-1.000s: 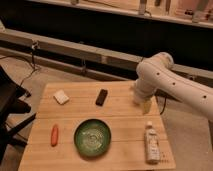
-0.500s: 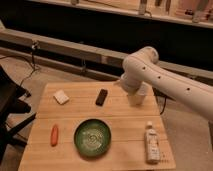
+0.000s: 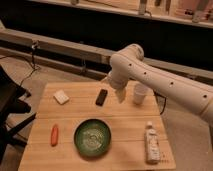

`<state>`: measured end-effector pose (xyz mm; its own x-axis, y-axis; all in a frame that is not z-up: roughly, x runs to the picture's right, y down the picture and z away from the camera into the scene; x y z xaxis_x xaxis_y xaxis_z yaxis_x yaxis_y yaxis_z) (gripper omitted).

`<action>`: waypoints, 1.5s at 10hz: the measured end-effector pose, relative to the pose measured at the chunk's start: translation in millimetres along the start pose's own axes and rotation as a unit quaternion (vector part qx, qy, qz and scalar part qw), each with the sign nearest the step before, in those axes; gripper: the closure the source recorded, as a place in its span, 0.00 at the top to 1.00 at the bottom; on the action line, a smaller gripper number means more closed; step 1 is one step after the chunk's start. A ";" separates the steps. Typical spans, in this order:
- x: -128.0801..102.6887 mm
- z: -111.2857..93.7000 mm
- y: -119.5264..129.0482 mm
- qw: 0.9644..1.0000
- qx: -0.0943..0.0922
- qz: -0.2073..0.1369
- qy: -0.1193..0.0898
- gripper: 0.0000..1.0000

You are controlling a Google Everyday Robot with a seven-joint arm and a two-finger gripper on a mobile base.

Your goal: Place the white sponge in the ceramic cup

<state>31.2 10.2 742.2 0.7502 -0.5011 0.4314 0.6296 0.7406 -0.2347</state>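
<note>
You are getting no readable text here: the white bottle (image 3: 151, 144) is carrying a label, but its print is too small to make out. The gripper (image 3: 120, 96) is hanging between the black bar (image 3: 101, 97) and the ceramic cup (image 3: 140, 93).

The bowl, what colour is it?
The bowl is green, camera view; the hand hangs between black bar and ceramic cup.

A pale wooden desk (image 3: 131, 123) stands on a grey-brown floor (image 3: 60, 75) in dim warm light. Beyond its far edge a long ledge (image 3: 60, 46) runs before a dark wall (image 3: 75, 22). The gripper (image 3: 120, 95) hangs near that edge.
</note>
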 end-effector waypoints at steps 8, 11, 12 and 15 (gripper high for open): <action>-59.5 40.2 -62.9 0.995 -0.002 -0.089 -0.042 0.80; -76.4 53.7 -87.3 0.992 -0.002 -0.115 -0.044 0.80; -82.3 59.3 -100.0 0.992 -0.002 -0.121 -0.045 0.80; -89.6 78.3 -141.6 0.991 0.003 -0.128 -0.048 0.80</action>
<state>-141.0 -14.7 805.0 0.5437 -0.6271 0.5577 0.7951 0.5977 -0.1030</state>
